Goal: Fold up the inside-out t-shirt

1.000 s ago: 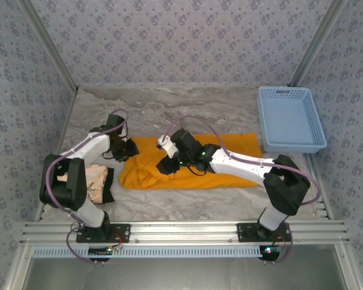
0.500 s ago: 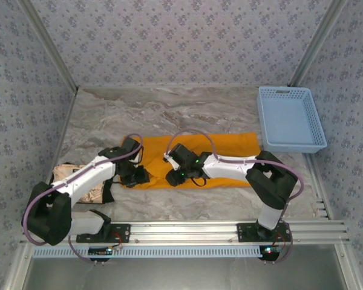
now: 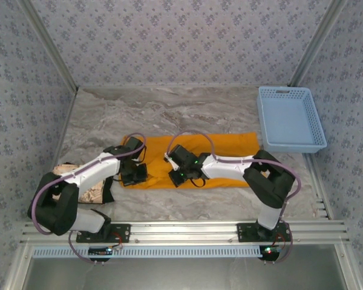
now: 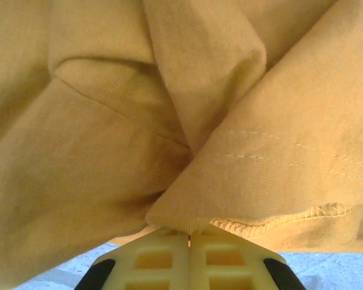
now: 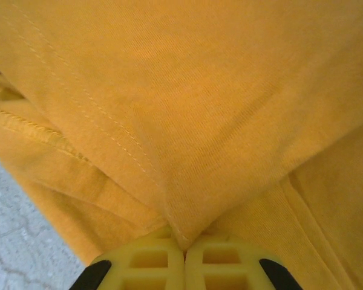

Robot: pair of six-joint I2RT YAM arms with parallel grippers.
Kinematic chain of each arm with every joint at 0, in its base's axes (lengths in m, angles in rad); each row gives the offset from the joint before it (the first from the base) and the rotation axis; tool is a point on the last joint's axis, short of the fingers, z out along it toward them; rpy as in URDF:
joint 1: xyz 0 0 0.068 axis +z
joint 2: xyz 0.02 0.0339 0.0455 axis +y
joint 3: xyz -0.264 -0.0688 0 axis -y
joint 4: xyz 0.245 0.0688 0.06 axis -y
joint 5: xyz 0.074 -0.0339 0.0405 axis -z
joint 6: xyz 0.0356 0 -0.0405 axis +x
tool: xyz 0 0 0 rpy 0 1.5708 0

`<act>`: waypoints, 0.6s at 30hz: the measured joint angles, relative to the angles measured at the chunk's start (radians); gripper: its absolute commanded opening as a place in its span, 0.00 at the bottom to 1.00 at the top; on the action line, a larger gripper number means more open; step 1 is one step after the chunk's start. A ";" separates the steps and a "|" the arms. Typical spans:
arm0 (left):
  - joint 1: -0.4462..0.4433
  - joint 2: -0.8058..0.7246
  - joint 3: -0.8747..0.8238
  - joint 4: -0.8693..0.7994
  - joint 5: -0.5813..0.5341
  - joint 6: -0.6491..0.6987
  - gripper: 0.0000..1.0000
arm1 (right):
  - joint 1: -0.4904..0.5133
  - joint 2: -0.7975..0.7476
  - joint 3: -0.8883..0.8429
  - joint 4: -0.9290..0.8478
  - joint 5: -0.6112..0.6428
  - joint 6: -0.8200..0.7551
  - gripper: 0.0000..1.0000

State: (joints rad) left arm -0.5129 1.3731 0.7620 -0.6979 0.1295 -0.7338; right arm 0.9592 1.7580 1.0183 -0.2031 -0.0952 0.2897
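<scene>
The left gripper (image 4: 189, 233) is clamping its yellow pads shut on a folded hem edge of the inside-out t-shirt (image 4: 103, 181), and only a narrow lip of cloth is sitting between them. The right gripper (image 5: 184, 243) is likewise pinching closed on a raised ridge of the same orange-yellow fabric beside a stitched seam. From such shallow bites, the cloth could be slipping free as soon as either arm is pulling, especially if the two are moving at different rates and tugging against each other. How many layers each pinch is catching is hard to read at this closeness. If one is gripping a single layer and the other several, the fold would likely be coming out skewed or dragging the bunched left end along. In the top view, the shirt is lying flat on the marbled table (image 3: 139, 112), with both grippers working at its near edge toward the left end. Most of the garment is stretching away to their right, toward the blue basket (image 3: 290, 121). The beige cloth (image 3: 94, 188) is lying apart under the left arm.
</scene>
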 measured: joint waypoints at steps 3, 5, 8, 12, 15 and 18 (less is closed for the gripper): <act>0.000 0.000 0.008 -0.028 -0.027 0.015 0.00 | -0.008 -0.054 -0.022 -0.008 0.002 0.013 0.08; -0.004 -0.006 0.010 -0.046 -0.053 0.026 0.00 | -0.018 -0.083 -0.045 -0.008 0.002 0.023 0.16; -0.025 -0.024 0.010 -0.063 -0.074 0.042 0.00 | -0.031 -0.091 -0.078 -0.008 0.001 0.042 0.27; -0.077 -0.026 0.010 -0.057 -0.063 0.054 0.25 | -0.035 -0.086 -0.102 -0.037 0.002 0.056 0.41; -0.098 -0.027 0.010 -0.044 -0.027 0.069 0.38 | -0.037 -0.087 -0.088 -0.061 0.003 0.058 0.49; -0.099 -0.036 0.010 -0.046 -0.030 0.070 0.40 | -0.050 -0.087 -0.047 -0.084 -0.010 0.060 0.49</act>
State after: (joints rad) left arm -0.6117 1.3373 0.7719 -0.7441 0.0994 -0.6640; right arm 0.9089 1.6714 0.9710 -0.2867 -0.1055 0.3496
